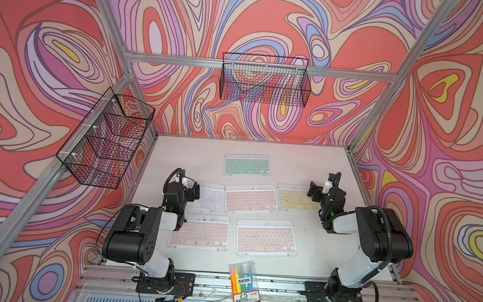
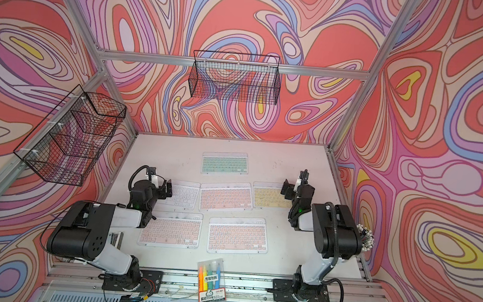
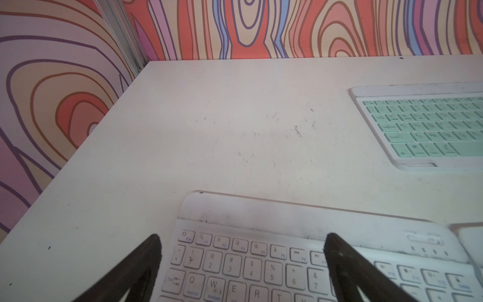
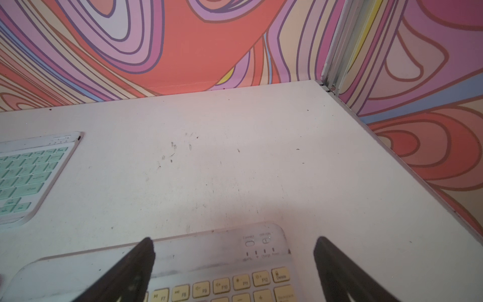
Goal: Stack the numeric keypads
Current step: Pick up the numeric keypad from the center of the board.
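Marker pack [image 1: 244,284] lower centre, on front edge of bench [image 1: 316,160]. Keypads all flat, none stacked. Lower-left pink keypad [image 1: 200,231] and lower-right pink keypad [image 1: 266,237] side by side. Row above: white keypad [image 1: 208,197], middle pink keypad [image 1: 250,199], yellow keypad [image 1: 297,198]. Green keypad [image 1: 246,164] alone, higher up. Left claw [image 3: 243,248] gaping over white keypad, arm hiding its left end. Right claw [image 4: 235,243] gaping over yellow keypad's right end. Bare bench around green keypad, out to both upper corners.

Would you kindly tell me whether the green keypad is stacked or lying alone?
Lying alone: the green keypad lies flat on the table, touching nothing else, with nothing on it.
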Controlling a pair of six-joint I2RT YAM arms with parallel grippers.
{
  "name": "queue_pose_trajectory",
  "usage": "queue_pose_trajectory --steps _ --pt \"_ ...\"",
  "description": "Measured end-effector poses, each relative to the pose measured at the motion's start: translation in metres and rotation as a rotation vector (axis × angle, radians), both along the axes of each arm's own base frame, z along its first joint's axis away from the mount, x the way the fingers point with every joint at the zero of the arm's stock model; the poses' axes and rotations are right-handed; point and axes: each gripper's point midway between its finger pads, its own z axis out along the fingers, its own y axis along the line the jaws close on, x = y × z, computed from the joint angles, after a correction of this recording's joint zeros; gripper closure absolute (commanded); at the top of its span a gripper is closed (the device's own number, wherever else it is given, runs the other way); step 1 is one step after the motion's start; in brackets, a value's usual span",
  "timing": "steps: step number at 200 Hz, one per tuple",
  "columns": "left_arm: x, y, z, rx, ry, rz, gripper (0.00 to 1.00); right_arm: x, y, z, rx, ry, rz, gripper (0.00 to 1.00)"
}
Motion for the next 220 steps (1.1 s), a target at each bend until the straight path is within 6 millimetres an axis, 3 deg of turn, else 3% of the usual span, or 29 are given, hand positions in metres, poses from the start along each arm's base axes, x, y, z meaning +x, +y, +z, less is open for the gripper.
queue_pose_trajectory --steps 46,69,86,101,118,140,166,185,205,220 --pt "-0.002 0.002 0.002 0.035 0.041 0.043 0.0 -0.005 0.001 0.007 -0.007 0.0 -0.003 0.02" --pt "0.01 -0.011 0.042 0.05 0.015 0.052 0.0 -0.017 0.001 0.048 -0.005 -0.061 -0.037 0.02" --pt "0.018 -0.018 0.075 0.048 -0.041 0.058 0.0 -0.014 0.005 0.084 0.031 -0.09 -0.063 0.02" --pt "0.013 -0.03 0.086 0.057 -0.047 0.05 0.0 -0.004 0.016 0.114 0.068 -0.094 -0.066 0.02" --pt "0.001 -0.046 0.087 0.062 -0.019 0.029 0.0 0.0 0.036 0.13 0.103 -0.055 -0.045 0.02" --pt "-0.012 -0.055 0.097 -0.007 0.017 0.043 0.0 -0.006 0.064 0.126 0.143 0.037 -0.001 0.02" --pt "-0.019 -0.057 0.118 -0.132 0.031 0.079 0.0 -0.023 0.097 0.103 0.195 0.183 0.106 0.02" --pt "-0.025 -0.065 0.12 -0.206 0.076 0.075 0.0 -0.036 0.116 0.087 0.231 0.273 0.164 0.02" --pt "-0.039 -0.086 0.111 -0.232 0.142 0.03 0.0 -0.053 0.138 0.077 0.221 0.336 0.216 0.02" --pt "-0.057 -0.113 0.101 -0.214 0.202 -0.042 0.0 -0.067 0.156 0.081 0.203 0.347 0.264 0.02"
